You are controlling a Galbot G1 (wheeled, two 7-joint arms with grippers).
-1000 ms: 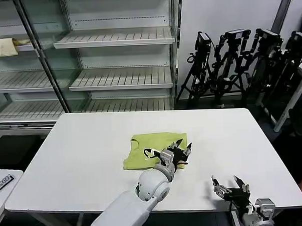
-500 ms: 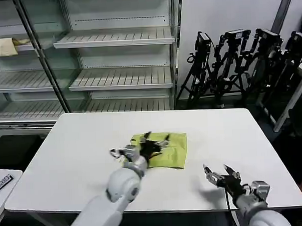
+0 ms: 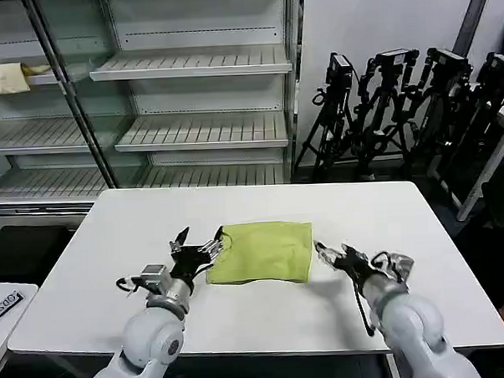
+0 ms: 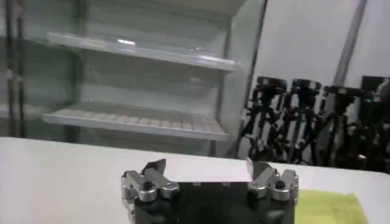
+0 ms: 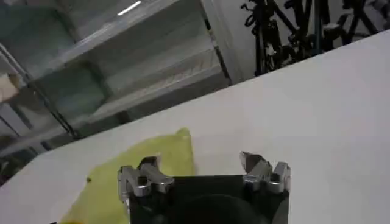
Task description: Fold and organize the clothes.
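One of the clothes, a lime yellow-green T-shirt, lies folded into a flat rectangle at the middle of the white table. My left gripper is open just off the shirt's left edge, with nothing between its fingers. My right gripper is open close to the shirt's right edge, also holding nothing. In the left wrist view the open left gripper faces the shelves and the shirt lies to one side. In the right wrist view the open right gripper sits low over the table with the shirt beside one finger.
Metal shelving stands behind the table, with a pale cream cloth on an upper shelf at the far left. Black tripods crowd the back right. A small side table sits at the left. The table has bare room all round the shirt.
My left gripper swept from the shirt's right part across to its left edge. My right gripper came up from the front edge to the shirt's right side. The shirt now lies flat.
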